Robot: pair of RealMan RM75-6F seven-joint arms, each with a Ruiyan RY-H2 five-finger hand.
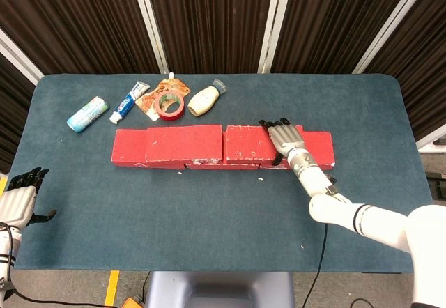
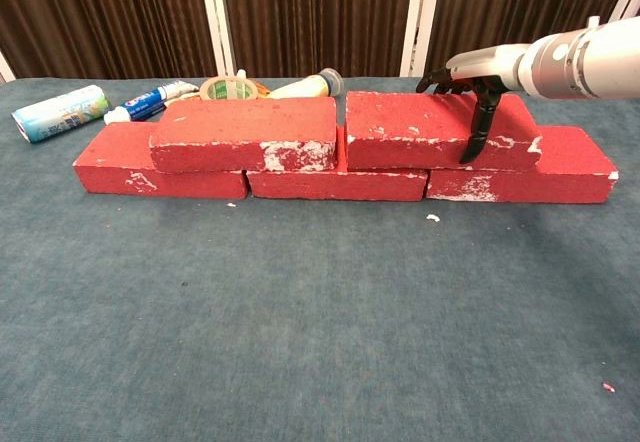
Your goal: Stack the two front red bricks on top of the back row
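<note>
**Both bricks up; right hand on the upper right brick**

The right hand lies palm-down on the upper right brick, fingers over its far edge and thumb down its near face; it grips the brick. That brick sits on the bottom row, just beside the upper left brick with a narrow gap between them. The left hand hangs off the bench's near left edge, fingers apart, holding nothing.

Risks, as judged: a careless lift of the hand could drag the brick out of line; a push leftward could knock its neighbour.

The bench has a blue-green cloth cover. Tubes, a tape roll and a bottle lie at far left. Dark curtains hang behind.
</note>
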